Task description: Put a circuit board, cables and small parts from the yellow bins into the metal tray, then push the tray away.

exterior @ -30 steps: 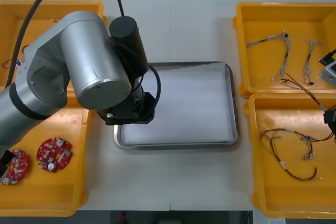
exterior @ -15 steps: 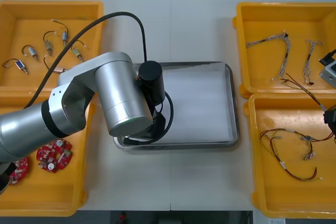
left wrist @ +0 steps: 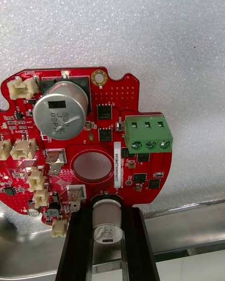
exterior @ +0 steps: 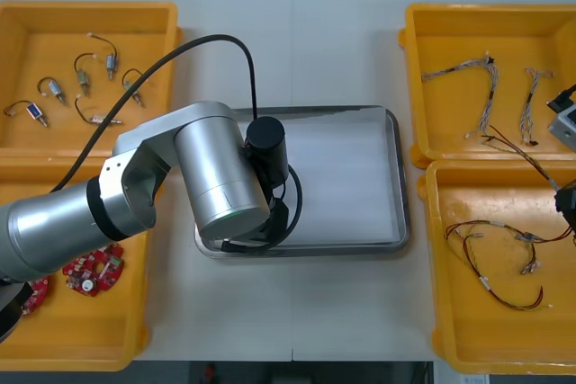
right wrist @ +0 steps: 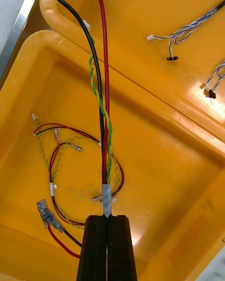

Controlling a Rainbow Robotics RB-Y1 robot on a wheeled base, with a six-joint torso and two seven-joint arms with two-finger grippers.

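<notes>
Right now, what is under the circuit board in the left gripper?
White lining of the metal tray, its rim near the left gripper. The patch directly beneath the circuit board is covered. The right gripper holds a cable.

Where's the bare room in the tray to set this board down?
The metal tray is bare from its middle to its right rim. Its near left corner is crowded: the left gripper holds the circuit board there. The right gripper grips a cable over the near right bin.
</notes>
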